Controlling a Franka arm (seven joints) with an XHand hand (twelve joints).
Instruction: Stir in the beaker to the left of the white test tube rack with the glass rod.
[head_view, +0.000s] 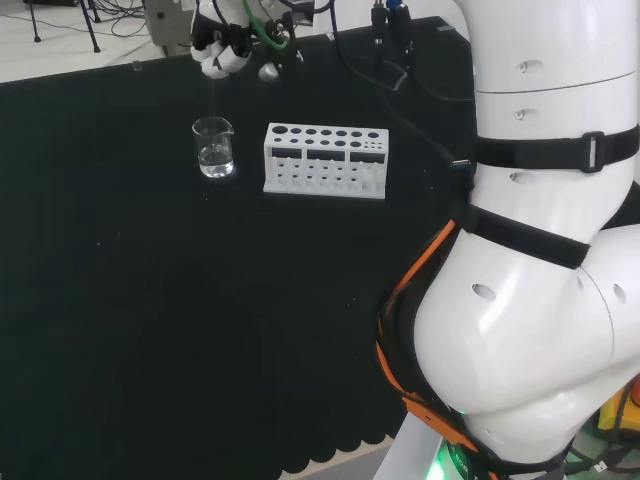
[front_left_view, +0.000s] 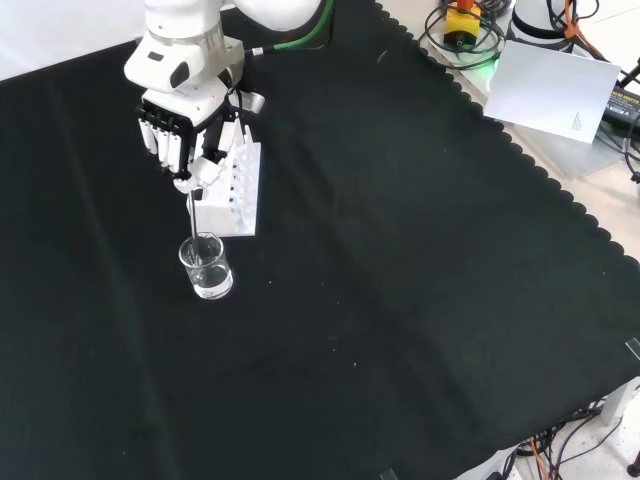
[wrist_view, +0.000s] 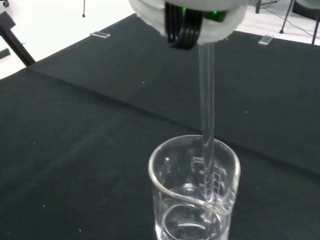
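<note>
A clear glass beaker (head_view: 214, 146) (front_left_view: 205, 266) (wrist_view: 194, 190) with a little clear liquid stands on the black cloth, left of the white test tube rack (head_view: 325, 160) in the head view. The hand (head_view: 228, 48) (front_left_view: 186, 135) hovers above the beaker, its fingers curled round the top of a thin glass rod (wrist_view: 207, 115) (front_left_view: 191, 222). The rod hangs upright from the hand. Its lower end dips inside the beaker, near the wall with the printed scale. In the front view the rack (front_left_view: 233, 192) lies just behind the beaker and partly behind the hand.
Black cloth (front_left_view: 400, 260) stretches wide around the beaker and rack. The arm's big white links (head_view: 540, 250) take up the right of the head view. A sheet of paper (front_left_view: 555, 85) and cables lie beyond the cloth's scalloped edge in the front view.
</note>
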